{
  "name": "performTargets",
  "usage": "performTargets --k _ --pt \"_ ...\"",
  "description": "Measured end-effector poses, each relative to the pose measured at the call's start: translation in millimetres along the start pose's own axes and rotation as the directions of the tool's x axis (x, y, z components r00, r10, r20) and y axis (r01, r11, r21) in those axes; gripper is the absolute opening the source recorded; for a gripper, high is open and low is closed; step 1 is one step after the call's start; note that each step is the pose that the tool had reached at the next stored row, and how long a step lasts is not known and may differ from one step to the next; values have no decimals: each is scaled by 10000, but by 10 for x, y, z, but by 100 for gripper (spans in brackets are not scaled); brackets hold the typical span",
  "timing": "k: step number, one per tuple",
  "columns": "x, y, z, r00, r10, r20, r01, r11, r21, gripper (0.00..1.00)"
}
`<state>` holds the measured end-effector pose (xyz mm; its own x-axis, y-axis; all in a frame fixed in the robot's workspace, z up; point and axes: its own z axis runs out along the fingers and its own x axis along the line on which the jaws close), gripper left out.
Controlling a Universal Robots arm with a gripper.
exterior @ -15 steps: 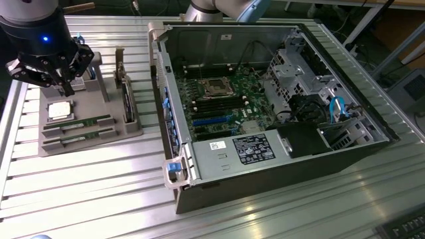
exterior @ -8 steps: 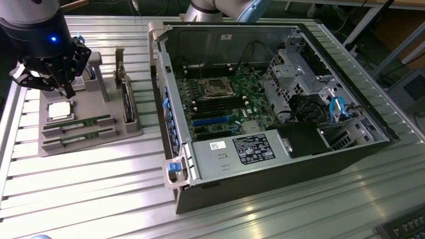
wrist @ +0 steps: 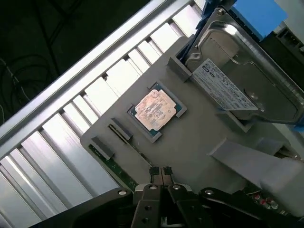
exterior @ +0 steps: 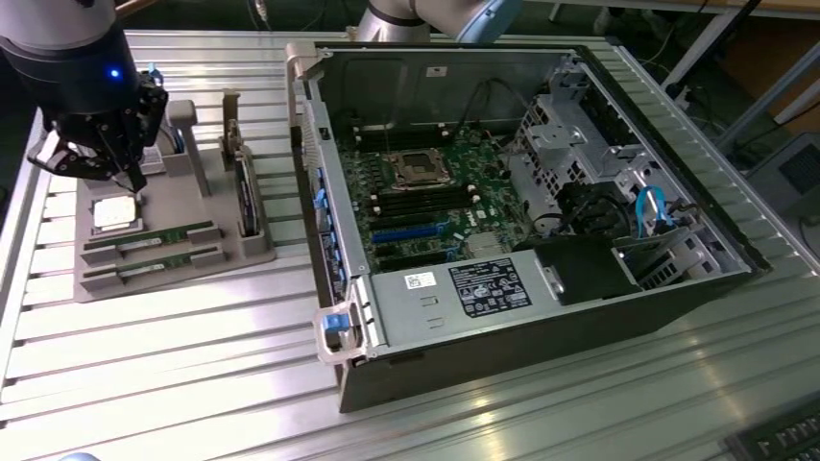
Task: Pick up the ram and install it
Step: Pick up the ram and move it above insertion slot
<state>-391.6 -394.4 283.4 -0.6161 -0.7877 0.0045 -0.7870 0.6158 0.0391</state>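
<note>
No text can be read. White label (wrist: 223, 88) on the hard drive (wrist: 251, 59) carries print, too small to read. Black label (exterior: 491, 286) on the power supply (exterior: 429, 317) is likewise illegible

Slatted metal counter (exterior: 167, 355).

Grey tray (wrist: 190, 142) toward exterior view's left. Square silver processor (wrist: 155, 109) lies flat in a recess of the tray. Hard drive (wrist: 247, 71) stands on edge in a tray slot, behind the processor, white label (wrist: 223, 88) showing.

Open computer case (exterior: 539, 346) lies on its side just beside the tray, exterior view's right. Inside: motherboard (exterior: 423, 206) with an empty socket (exterior: 417, 168). Power supply (exterior: 462, 293) sits at the near end and carries a dark label (exterior: 494, 286). Blue cables (exterior: 651, 209) loop by the drive bays. Blue latch (exterior: 337, 324) on the case's near corner.
</note>
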Motion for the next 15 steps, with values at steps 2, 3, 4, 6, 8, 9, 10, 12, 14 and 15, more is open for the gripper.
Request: performTargets --k 2,3,4,6,8,9,10,12,14,15 --pt "0 0 3 9992 -404 -13 404 9992 6 11" --pt "0 0 5 9975 -713 -17 713 9975 19 11" --pt "0 0 6 9958 -920 -15 920 9958 34 11" --pt "0 0 10 9905 -1376 -4 1376 9905 80 11" --pt "0 -1 17 9665 -2568 28 2566 9662 235 11" --pt "0 -1 19 9575 -2885 33 2883 9571 278 11" --pt "0 -1 21 9491 -3150 37 3147 9487 313 11" --pt "0 -1 26 9285 -3714 31 3710 9279 356 11" --pt "0 -1 33 8963 -4434 2 4432 8958 350 11" --pt "0 -1 36 8865 -4628 -5 4625 8859 346 11"
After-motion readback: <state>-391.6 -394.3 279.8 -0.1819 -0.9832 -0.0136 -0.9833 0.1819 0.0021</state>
